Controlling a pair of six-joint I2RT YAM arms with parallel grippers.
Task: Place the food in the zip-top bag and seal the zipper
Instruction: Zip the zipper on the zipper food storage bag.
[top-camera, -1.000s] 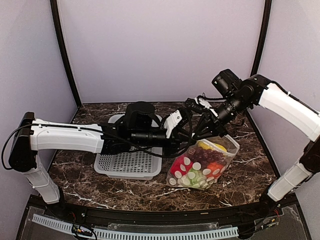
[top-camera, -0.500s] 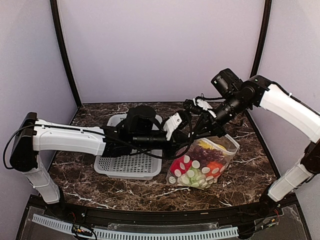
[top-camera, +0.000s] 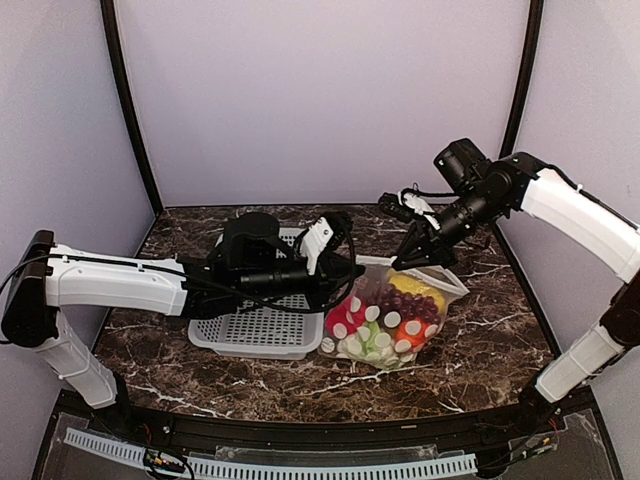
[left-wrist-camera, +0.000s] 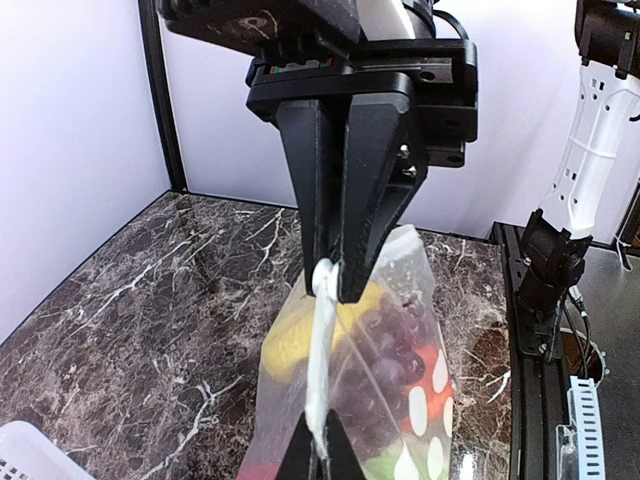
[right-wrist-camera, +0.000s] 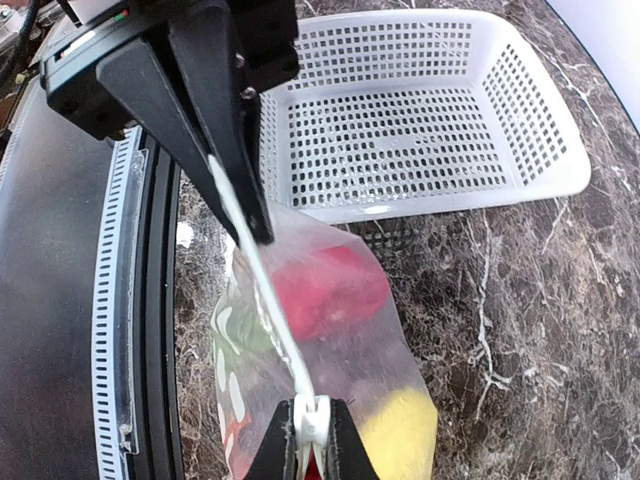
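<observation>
A clear zip-top bag (top-camera: 385, 322) printed with white dots is shown resting on the table (top-camera: 490, 335), just beside a grey perforated basket (top-camera: 262, 330), on the basket's side toward the right arm. The food (top-camera: 408, 303) is already packed inside. A dark purple grape bunch (left-wrist-camera: 385, 335), a yellow piece (right-wrist-camera: 400, 430) and a red piece (right-wrist-camera: 330, 285) can be made out through the plastic.

The bag's mouth is held up above the table, and its zipper (left-wrist-camera: 319, 380) is stretched taut like a line between the two hands. The left hand (top-camera: 347, 274) is clamped tight on the zipper end nearer the basket. The right hand (top-camera: 399, 263) is pinched narrow part-way along the zipper, short of the end farther from the basket. The strip is probably held this way so that it is pulled straight and flat, ready to be pressed together along its length. Whether any part is sealed yet cannot be told. The weight of the food seems to be left on the table, so the thin plastic is spared a full lift.

The table is dark brown marble veined with white, smooth and hard in look. The scene is enclosed by plain pale lilac walls (top-camera: 320, 100), with dark posts (top-camera: 128, 110) at the corners behind the basket
</observation>
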